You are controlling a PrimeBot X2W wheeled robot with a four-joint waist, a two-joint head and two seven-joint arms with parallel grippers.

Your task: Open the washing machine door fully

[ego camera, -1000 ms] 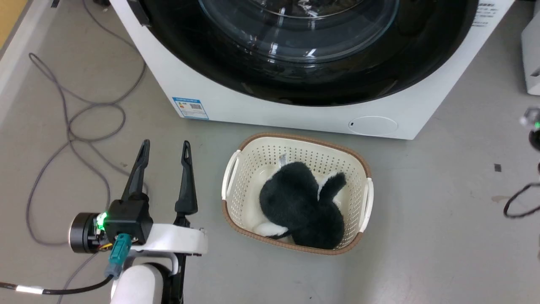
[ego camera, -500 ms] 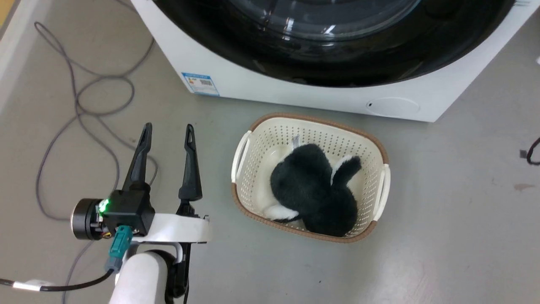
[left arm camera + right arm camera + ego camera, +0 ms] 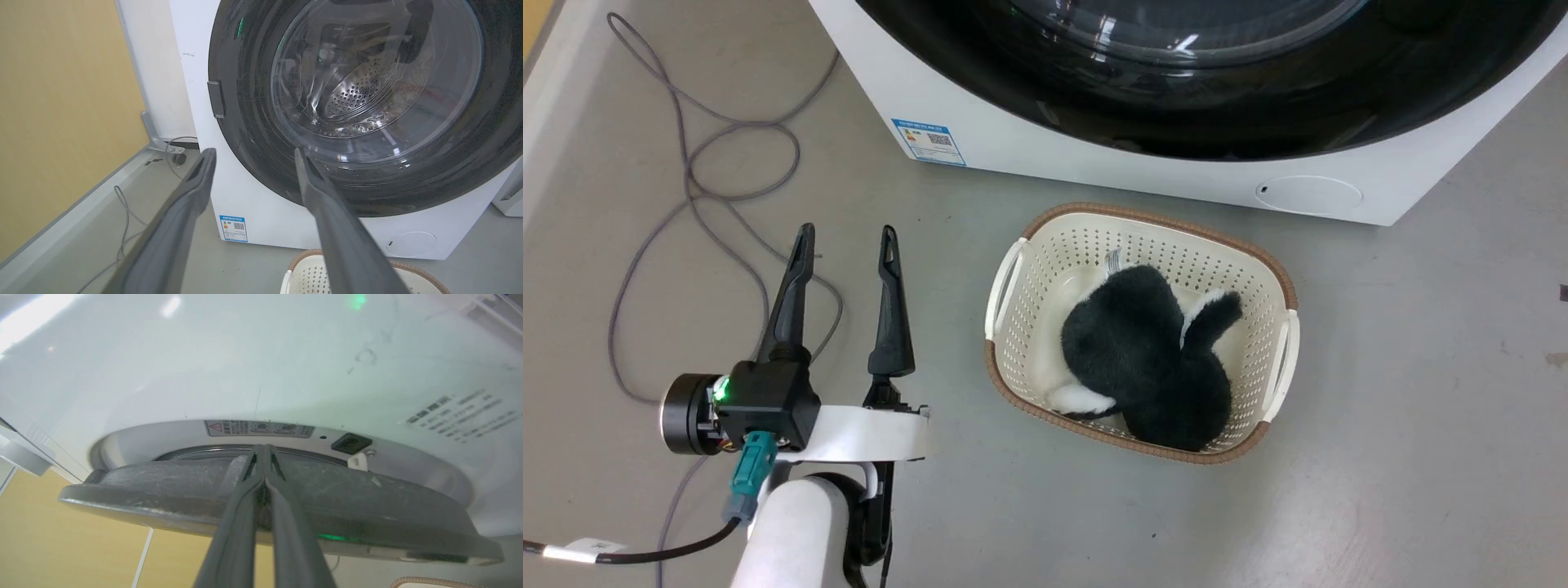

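Smooth grey floor (image 3: 1405,425) on every side of the cream perforated basket (image 3: 1152,215), with a soft pale sheen below and to the right of it. Left of the basket, a grey cable (image 3: 739,197) in loose loops. Farther left, a pale grey skirting strip (image 3: 69,212) at the foot of a mustard-yellow wall (image 3: 61,90). Far right of the basket, a small brownish stain (image 3: 1556,358).

washing machine door (image 3: 1217,122) cropped; label (image 3: 929,142) unreadable
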